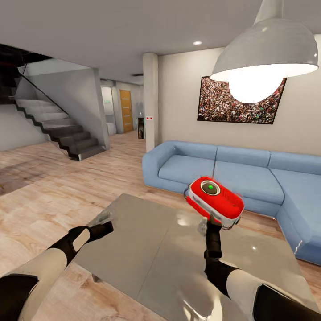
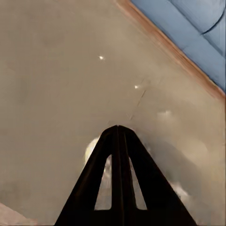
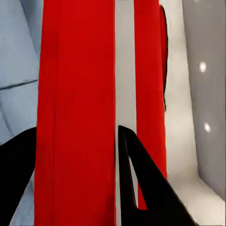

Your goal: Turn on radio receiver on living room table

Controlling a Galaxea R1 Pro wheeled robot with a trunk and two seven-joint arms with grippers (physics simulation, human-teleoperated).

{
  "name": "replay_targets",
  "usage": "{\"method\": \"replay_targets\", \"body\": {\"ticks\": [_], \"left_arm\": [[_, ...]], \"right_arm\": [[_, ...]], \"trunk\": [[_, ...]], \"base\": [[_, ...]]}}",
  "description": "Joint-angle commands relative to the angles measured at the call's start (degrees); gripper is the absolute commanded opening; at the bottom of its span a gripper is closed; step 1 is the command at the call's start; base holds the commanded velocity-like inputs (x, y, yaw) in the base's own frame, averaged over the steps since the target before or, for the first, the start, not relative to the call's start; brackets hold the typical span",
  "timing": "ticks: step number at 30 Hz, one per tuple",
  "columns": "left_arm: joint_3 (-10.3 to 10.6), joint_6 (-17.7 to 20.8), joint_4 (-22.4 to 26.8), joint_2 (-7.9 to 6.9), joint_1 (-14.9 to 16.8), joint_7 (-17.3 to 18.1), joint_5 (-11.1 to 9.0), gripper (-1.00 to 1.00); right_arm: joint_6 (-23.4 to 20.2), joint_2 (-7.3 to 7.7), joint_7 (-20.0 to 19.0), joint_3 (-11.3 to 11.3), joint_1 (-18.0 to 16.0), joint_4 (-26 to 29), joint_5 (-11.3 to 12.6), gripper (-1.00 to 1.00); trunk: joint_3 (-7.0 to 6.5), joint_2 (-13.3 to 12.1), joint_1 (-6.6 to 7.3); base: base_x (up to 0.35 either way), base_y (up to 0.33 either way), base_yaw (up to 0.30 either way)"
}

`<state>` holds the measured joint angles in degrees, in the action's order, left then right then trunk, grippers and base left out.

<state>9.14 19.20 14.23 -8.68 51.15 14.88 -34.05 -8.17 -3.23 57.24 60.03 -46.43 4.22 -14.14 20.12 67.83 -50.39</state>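
1 radio (image 1: 216, 201) is clamped in the right gripper (image 1: 213, 221) above the table (image 1: 147, 249), toward its 1 o'clock edge by 1 sofa (image 1: 232, 171). the left gripper (image 2: 117, 129) has its fingers pressed together over bare tabletop at 9 o'clock, open floor (image 1: 53, 191) beyond.

Left arm (image 1: 44, 263): white rounded shell, black joint sections, black wrist.
Right arm (image 1: 240, 281): white forearm shell, black elbow and wrist segments, ribbed black cylinder near the tip.
Left gripper (image 2: 117, 136): matte black tapering fingers, triangular cut-outs.
Right gripper (image 3: 75, 179): black wedge-shaped fingers, one with slim triangular opening.
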Motion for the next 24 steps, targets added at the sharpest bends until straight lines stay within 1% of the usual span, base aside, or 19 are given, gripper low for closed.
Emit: {"method": "replay_targets", "body": {"ticks": [1,3,4,5,7,8,9,11,13,15,16,19,21,22,23,24], "left_arm": [[0.0,-0.8,-1.9,-1.09,0.0,0.0,-0.1,-1.0],[0.0,-2.5,-5.9,-2.62,0.0,-0.1,-0.1,-1.0],[0.0,-4.0,-8.2,-3.09,0.0,-0.1,-0.1,-1.0],[0.0,-5.9,-10.6,-3.41,0.0,0.0,-0.1,-1.0],[0.0,-9.8,-15.3,-3.76,0.0,0.0,0.0,-1.0],[0.0,-10.6,-16.1,-3.82,0.0,0.0,0.0,-1.0],[0.1,-12.4,-17.5,-4.04,-0.5,-0.1,0.0,-1.0],[0.1,-13.6,-18.3,-4.62,-2.4,-0.1,0.0,-1.0],[0.1,-14.3,-18.7,-5.16,-4.3,-0.1,0.0,-1.0],[0.1,-14.8,-18.8,-5.63,-6.4,-0.1,0.0,-1.0],[0.1,-15.9,-18.8,-5.81,-8.0,-0.1,0.0,-1.0],[0.1,-19.1,-18.9,-5.9,-10.9,-0.2,0.0,-1.0],[0.1,-20.3,-18.9,-5.91,-12.4,-0.2,0.0,-1.0],[0.1,-20.5,-18.9,-5.91,-12.7,-0.2,0.0,-1.0],[0.1,-21.1,-18.9,-5.91,-13.4,-0.2,0.0,-1.0],[0.1,-21.6,-18.9,-5.91,-13.9,-0.2,0.0,-1.0]], "right_arm": [[2.1,-0.02,-2.0,0.9,0.0,0.5,-0.3,-1.0],[6.6,-0.02,-7.6,-1.9,-0.1,0.9,0.0,-1.0],[8.6,-0.02,-10.4,-3.8,-0.1,1.0,0.1,-1.0],[10.2,-0.02,-13.1,-6.1,-0.1,1.1,0.2,-1.0],[12.0,-0.02,-18.1,-11.2,-0.1,1.4,0.2,-1.0],[12.3,-0.02,-19.3,-12.5,-0.1,1.5,0.2,-1.0],[12.9,0.02,-23.3,-16.1,-0.1,1.9,0.2,-1.0],[13.8,0.28,-29.2,-20.0,-0.1,3.1,0.2,-1.0],[14.2,0.98,-35.3,-23.8,-0.1,4.9,0.2,-1.0],[14.3,1.43,-40.6,-27.6,-0.1,6.8,0.2,-1.0],[14.3,1.58,-43.5,-30.2,-0.1,8.3,0.2,-1.0],[14.1,1.95,-48.4,-34.6,-0.1,12.1,0.2,-1.0],[13.8,2.58,-53.2,-37.4,-0.1,14.7,0.2,-1.0],[13.6,2.75,-54.7,-38.1,-0.1,15.4,0.3,-1.0],[12.3,3.22,-59.5,-40.8,-0.1,17.4,0.3,-1.0],[9.7,3.64,-64.2,-44.0,-0.1,19.3,0.3,-1.0]], "trunk": [[-0.02,0.0,0.01],[-0.02,0.0,0.01],[-0.02,0.0,0.01],[-0.02,0.0,0.01],[-0.02,0.0,0.01],[-0.02,0.0,0.01],[-0.02,0.0,0.01],[-0.02,0.0,0.01],[-0.02,0.0,0.01],[-0.02,0.0,0.01],[-0.02,0.0,0.01],[-0.02,0.0,0.01],[-0.02,0.0,0.01],[-0.02,0.0,0.01],[-0.02,0.0,0.01],[-0.02,0.0,0.01]], "base": [[0.0,0.0,0.0],[0.0,0.0,0.0],[0.0,0.0,0.0],[0.0,0.0,0.0],[0.0,0.0,0.0],[0.0,0.0,0.0],[0.0,0.0,0.0],[0.0,0.0,0.0],[0.0,0.0,0.0],[0.0,0.0,0.0],[0.0,0.0,0.0],[0.0,0.0,0.0],[0.0,0.0,0.0],[0.0,0.0,0.0],[0.0,0.0,0.0],[0.0,0.0,0.0]]}}
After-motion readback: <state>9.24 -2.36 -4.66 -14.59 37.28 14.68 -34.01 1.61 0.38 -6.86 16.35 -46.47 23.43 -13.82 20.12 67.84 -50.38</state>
